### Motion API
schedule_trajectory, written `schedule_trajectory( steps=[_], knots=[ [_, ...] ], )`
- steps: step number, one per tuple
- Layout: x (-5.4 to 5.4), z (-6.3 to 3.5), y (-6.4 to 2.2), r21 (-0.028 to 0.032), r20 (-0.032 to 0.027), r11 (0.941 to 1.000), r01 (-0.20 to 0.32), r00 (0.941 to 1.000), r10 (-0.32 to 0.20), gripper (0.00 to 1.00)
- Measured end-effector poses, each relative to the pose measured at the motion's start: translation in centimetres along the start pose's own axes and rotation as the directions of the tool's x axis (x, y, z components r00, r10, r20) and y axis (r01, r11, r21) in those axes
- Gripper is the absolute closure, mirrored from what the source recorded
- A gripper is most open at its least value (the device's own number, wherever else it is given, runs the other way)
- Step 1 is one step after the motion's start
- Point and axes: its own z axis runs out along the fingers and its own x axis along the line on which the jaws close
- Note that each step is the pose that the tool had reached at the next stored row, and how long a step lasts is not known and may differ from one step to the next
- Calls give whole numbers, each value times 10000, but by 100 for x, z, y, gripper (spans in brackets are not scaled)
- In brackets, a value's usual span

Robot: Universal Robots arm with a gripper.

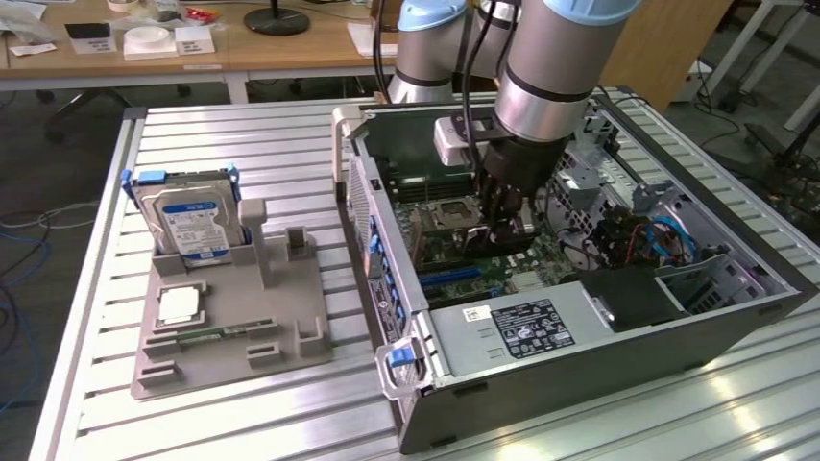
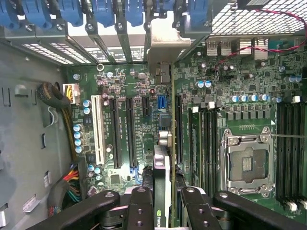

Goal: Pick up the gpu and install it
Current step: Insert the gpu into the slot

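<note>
Items are counted as follows: one gpu [image 2: 162, 163], one gripper [image 2: 166, 200] with two fingers [image 2: 142, 203], one motherboard [image 2: 120, 76] with one CPU socket [image 2: 247, 165] and one white slot [image 2: 98, 129]. Inside the computer case [image 1: 615, 351] the gpu is held on edge over the motherboard. The gripper is partly closed, with one finger set on each face of the card. The card's long axis is laid parallel to the long slots, and its metal bracket [image 2: 165, 43] is pointed at the case's rear wall. Whether it is seated cannot be told. Outside the case, on the exterior view's left, one hard drive [image 1: 192, 226] and one memory stick [image 1: 211, 334] are kept on a grey tray [image 1: 295, 336].
</note>
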Motion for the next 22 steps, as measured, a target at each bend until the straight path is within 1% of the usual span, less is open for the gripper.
schedule_trajectory(
  steps=[8,19,22],
  knots=[
    [8,1,11,2,4,10000,-1,10000,1,73],
    [12,4,54,1,2,10000,1,10000,-1,73],
    [13,23,58,2,5,10000,-1,10000,1,73]
  ],
)
